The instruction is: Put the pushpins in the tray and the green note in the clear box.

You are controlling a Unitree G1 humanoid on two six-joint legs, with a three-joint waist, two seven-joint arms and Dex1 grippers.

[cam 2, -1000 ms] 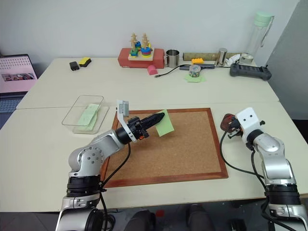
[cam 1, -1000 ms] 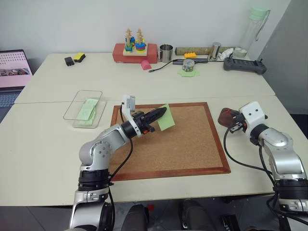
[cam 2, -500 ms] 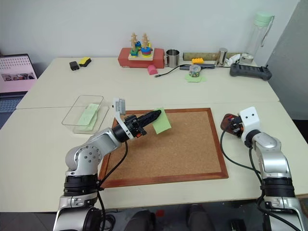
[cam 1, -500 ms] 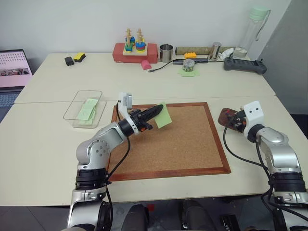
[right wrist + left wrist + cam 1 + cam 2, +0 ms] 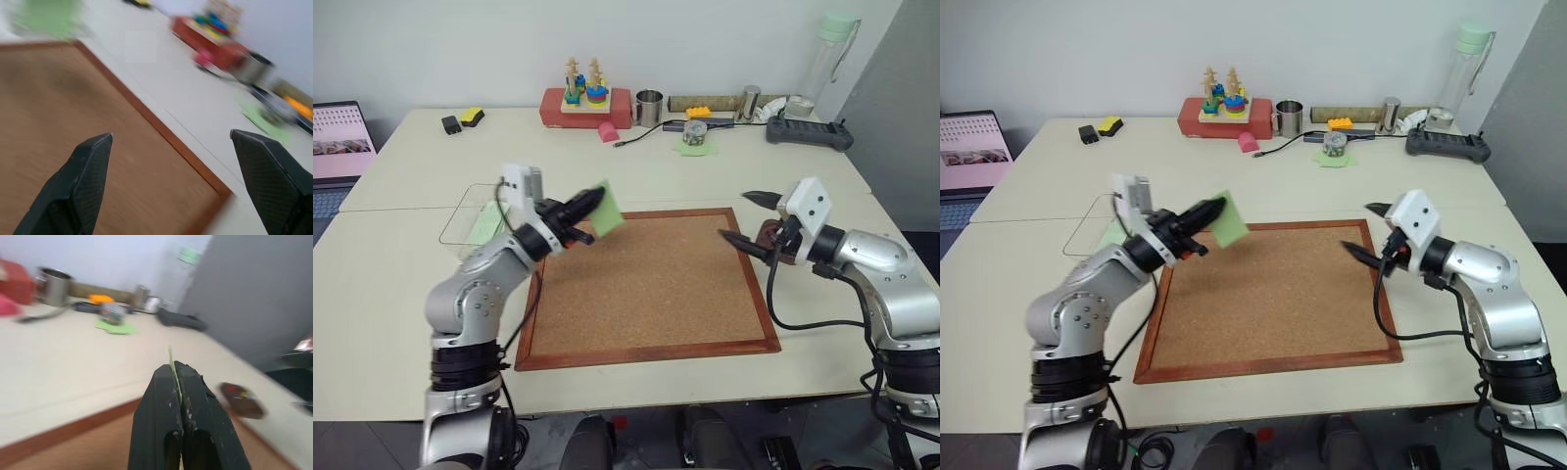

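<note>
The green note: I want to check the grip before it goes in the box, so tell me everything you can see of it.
The green note is a small, thin square of light green paper, plain on the face that shows. The left gripper is shut on one edge of it and holds it in the air, tilted, above the far left corner of the cork board. In the left wrist view it shows edge-on as a thin sliver between the black fingers. Nothing else touches it.
</note>
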